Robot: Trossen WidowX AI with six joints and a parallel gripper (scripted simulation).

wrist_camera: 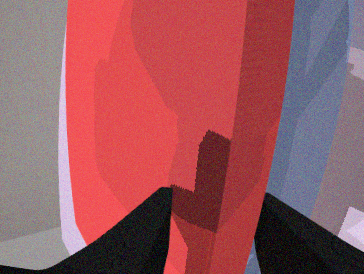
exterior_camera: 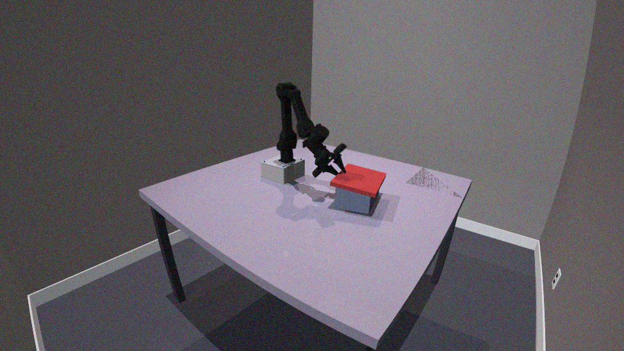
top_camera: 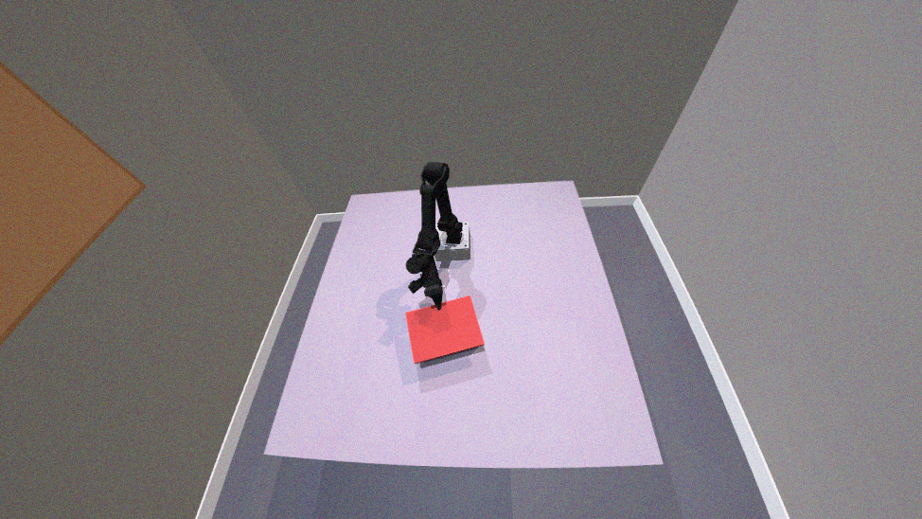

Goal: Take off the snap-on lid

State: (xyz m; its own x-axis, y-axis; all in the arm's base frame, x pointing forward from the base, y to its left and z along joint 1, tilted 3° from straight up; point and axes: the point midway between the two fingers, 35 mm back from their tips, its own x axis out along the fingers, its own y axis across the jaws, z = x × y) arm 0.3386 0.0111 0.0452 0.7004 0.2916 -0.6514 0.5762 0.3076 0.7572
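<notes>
The fingers (top_camera: 438, 306) (exterior_camera: 341, 172) pinch the edge of the red lid (top_camera: 446, 332) (exterior_camera: 359, 178) (wrist_camera: 125, 125) on the side nearest the arm's pale base (top_camera: 460, 254) (exterior_camera: 272, 171). The lid sits atop the blue-grey storage box (exterior_camera: 351, 200) (wrist_camera: 312, 100), which stands on the lilac surface (top_camera: 547, 386) (exterior_camera: 283, 244). It seems slightly tilted, though the grainy exterior view leaves that uncertain.

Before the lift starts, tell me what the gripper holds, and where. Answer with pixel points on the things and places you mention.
The gripper (top_camera: 439, 308) (exterior_camera: 341, 173) (wrist_camera: 213, 202) holds the lid (top_camera: 446, 332) (exterior_camera: 359, 178) (wrist_camera: 150, 125) by its edge on the side facing the arm's base (top_camera: 462, 253) (exterior_camera: 272, 172).
</notes>
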